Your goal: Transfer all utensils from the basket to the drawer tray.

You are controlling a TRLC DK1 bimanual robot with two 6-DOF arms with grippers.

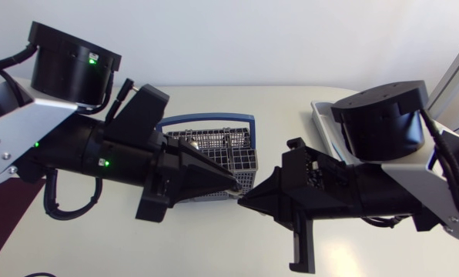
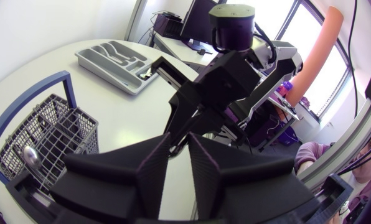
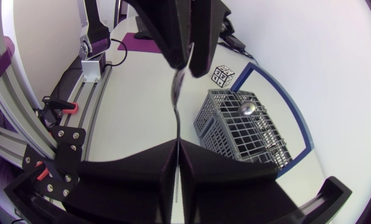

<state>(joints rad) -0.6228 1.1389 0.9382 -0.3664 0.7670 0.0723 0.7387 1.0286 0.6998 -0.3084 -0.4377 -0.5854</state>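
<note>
Above the table in front of the grey wire basket [image 1: 249,163], my two grippers meet tip to tip. My right gripper [image 3: 177,142] is shut on the lower end of a thin metal utensil [image 3: 176,106]. The utensil's other end lies between the fingers of my left gripper [image 3: 187,65], which stand slightly apart. From overhead, the left gripper [image 1: 233,187] and right gripper [image 1: 245,201] almost touch, and they hide most of the utensil. A spoon [image 2: 30,154] stands in the basket [image 2: 48,137]. The grey drawer tray [image 2: 111,59] lies behind my right arm.
The basket has a blue handle [image 1: 206,119] arching over it, and more utensils [image 1: 214,140] show inside. The tray [image 1: 322,123] is at the back right, partly under my right arm. A small checkered cube [image 3: 223,76] sits on the table left of the basket [image 3: 241,134].
</note>
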